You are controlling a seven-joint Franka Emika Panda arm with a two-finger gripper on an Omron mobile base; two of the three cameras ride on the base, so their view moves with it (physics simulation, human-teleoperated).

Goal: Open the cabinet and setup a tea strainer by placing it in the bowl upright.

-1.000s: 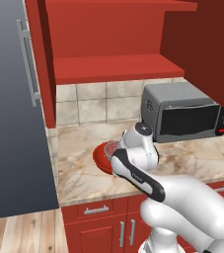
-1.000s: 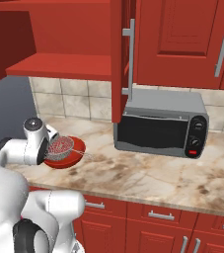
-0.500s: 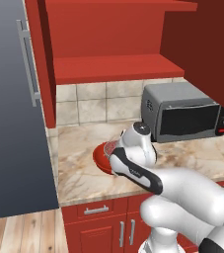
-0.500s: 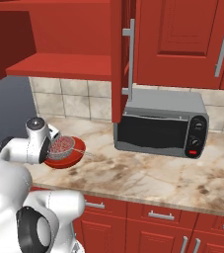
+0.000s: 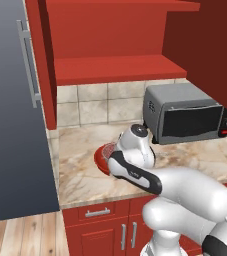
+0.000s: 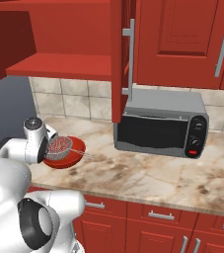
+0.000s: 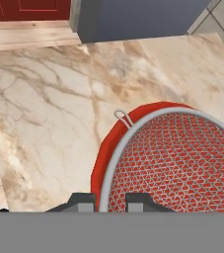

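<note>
Cabinet [image 5: 120,40] open, shelves bare, door [image 6: 117,59] swung out over the toaster oven [image 6: 160,123]. Bowl [image 6: 71,157] on the marble counter [image 6: 153,173], left of the toaster oven. Tea strainer [image 7: 182,163] held mesh-down just over the bowl, rim up, red showing through the mesh in the hand view. Thin handle [image 6: 86,154] pointing out past the bowl's right edge in the right base view.

Gripper [image 7: 109,200] nearly closed, 2 finger tips pinching the strainer's rim at the near side of the bowl. Grip apparently not yet let go; placement judged almost complete.

Risks from here:
1. Opening while the strainer is tilted on the bowl wall: likely to roll onto its side, upright lost.
2. Lifting away before the fingers clear the rim: strainer dragged back out, or bowl nudged across the counter.
3. Handle weight overhanging the bowl edge: possible tip once released.
4. Retreat upward: wrist close under the open cabinet shelf [image 5: 115,67].
</note>
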